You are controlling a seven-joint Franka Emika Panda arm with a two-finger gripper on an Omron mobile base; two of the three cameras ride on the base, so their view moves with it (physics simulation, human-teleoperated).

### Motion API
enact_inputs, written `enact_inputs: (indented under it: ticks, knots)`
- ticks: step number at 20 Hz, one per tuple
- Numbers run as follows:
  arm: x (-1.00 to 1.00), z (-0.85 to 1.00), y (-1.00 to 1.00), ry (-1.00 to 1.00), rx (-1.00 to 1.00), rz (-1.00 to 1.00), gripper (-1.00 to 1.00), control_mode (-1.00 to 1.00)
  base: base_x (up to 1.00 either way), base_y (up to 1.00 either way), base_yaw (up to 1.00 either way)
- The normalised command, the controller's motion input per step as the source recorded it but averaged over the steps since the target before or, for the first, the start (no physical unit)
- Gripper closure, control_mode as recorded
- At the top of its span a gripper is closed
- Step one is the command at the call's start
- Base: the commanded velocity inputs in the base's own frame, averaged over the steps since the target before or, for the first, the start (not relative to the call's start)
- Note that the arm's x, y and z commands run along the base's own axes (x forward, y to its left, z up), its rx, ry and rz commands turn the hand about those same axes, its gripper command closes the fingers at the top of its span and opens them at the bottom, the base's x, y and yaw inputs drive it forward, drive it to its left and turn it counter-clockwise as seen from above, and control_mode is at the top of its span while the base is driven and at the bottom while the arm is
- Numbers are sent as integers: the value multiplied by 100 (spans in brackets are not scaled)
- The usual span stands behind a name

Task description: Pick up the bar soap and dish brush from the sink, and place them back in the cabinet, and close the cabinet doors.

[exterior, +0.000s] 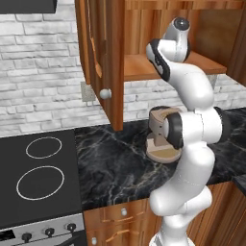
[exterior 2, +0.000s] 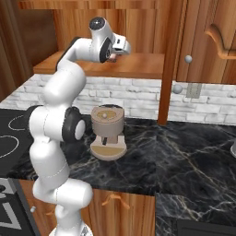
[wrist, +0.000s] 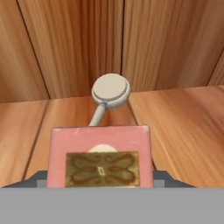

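Note:
In the hand view the pinkish bar soap [wrist: 99, 153], with a gold emblem on its near face, sits between my gripper's [wrist: 99, 178] dark fingertips [wrist: 38, 178], and the gripper is shut on it. Just behind the soap, the dish brush [wrist: 110, 89] lies on the cabinet shelf [wrist: 183, 127], round cream head toward the back wall and handle pointing at the soap. From the right base view the hand [exterior 2: 116, 51] reaches into the open wall cabinet [exterior 2: 138, 64] just above the shelf. Both cabinet doors [exterior: 103, 57] [exterior 2: 207, 41] stand open.
A tan coffee machine [exterior 2: 107, 131] [exterior: 163, 139] stands on the dark marbled counter [exterior 2: 184, 152] under the cabinet, right behind my arm. A black stovetop [exterior: 38, 178] lies to the left. The open left door's edge hangs over the counter.

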Motion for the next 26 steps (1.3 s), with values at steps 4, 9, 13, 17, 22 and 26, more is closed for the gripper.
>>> enact_inputs:
  ticks: [4,9,13,17,22,26]
  knots:
    - [37,-16,-1,1,0,0,100,-100,0,0,0]
    - [27,-12,0,5,0,0,100,-100,0,0,0]
    - [11,0,0,3,0,0,100,-100,0,0,0]
    - [0,0,0,4,0,0,100,-100,0,0,0]
    - [0,0,0,1,0,0,-100,-100,0,0,0]
    - [0,0,0,0,0,0,-100,-100,0,0,0]
